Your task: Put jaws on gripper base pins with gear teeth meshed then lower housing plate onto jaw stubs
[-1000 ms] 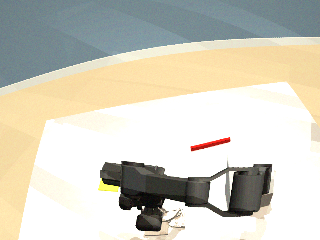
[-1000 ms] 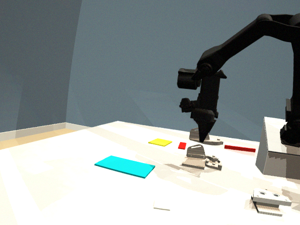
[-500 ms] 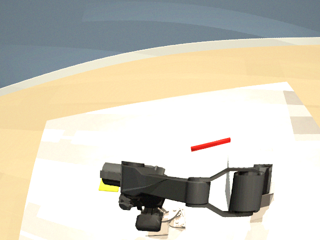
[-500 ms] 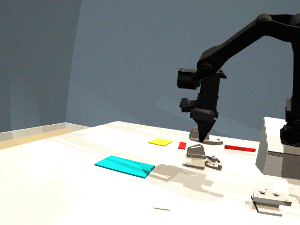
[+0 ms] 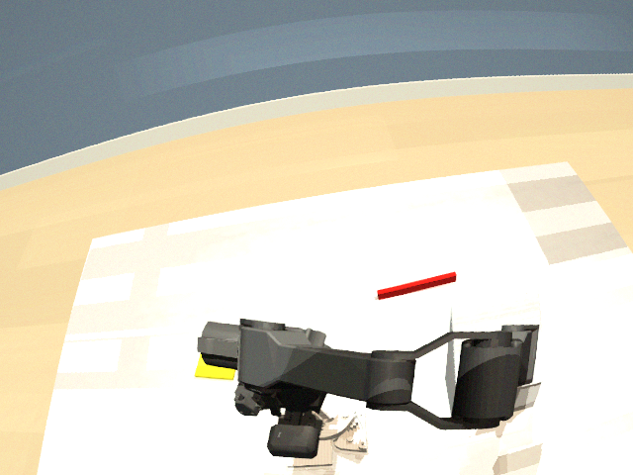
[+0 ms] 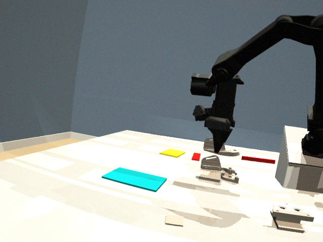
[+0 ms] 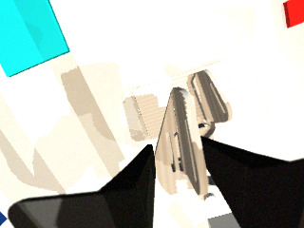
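My gripper [image 6: 218,151] [image 7: 174,145] points down and is shut on a grey-beige jaw [image 6: 231,152] [image 7: 190,138]. The held jaw hangs in the air above the gripper base [image 6: 229,178] [image 5: 354,440]. The other jaw [image 6: 210,163] [image 7: 209,97] is at the base, its tall slotted plate upright over a ribbed block [image 6: 210,176] [image 7: 151,111]. The pins and gear teeth are too small or too covered to judge meshing. The housing plate [image 6: 291,214], with two round holes, lies apart at the front right in the exterior view, on another ribbed block [image 6: 289,225].
A cyan plate [image 6: 134,179] [image 7: 30,38] lies left of the base in the exterior view. Behind are a yellow plate [image 6: 172,153] [image 5: 215,369], a small red block [image 6: 196,156] and a red bar [image 6: 258,159] [image 5: 416,285]. A beige tile [image 6: 174,220] lies in front.
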You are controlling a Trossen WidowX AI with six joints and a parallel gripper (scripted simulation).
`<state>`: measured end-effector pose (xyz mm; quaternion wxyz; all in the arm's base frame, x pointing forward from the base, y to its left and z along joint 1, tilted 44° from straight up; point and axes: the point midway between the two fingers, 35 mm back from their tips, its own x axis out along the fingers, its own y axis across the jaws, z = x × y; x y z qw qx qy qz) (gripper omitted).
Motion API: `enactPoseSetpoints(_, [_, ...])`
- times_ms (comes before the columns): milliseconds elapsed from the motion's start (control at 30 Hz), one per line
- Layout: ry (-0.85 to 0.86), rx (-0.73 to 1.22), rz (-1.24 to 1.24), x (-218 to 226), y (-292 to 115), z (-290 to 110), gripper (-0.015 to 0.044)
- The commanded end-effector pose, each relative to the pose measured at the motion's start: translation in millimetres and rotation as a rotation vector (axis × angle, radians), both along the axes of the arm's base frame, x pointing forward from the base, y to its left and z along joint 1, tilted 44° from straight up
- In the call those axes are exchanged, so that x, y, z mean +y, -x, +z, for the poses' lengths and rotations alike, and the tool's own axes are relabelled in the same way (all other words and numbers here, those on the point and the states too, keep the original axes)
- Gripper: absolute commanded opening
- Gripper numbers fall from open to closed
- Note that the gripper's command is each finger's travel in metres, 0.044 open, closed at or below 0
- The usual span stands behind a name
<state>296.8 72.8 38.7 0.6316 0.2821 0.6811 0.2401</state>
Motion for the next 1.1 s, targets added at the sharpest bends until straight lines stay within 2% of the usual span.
enactPoseSetpoints(0, [-0.002, 0.003, -0.004, 0, -1, 0, 0.0134])
enactPoseSetpoints(1067, [-0.005, 0.004, -0.005, 35, 2, -36, 0.0134])
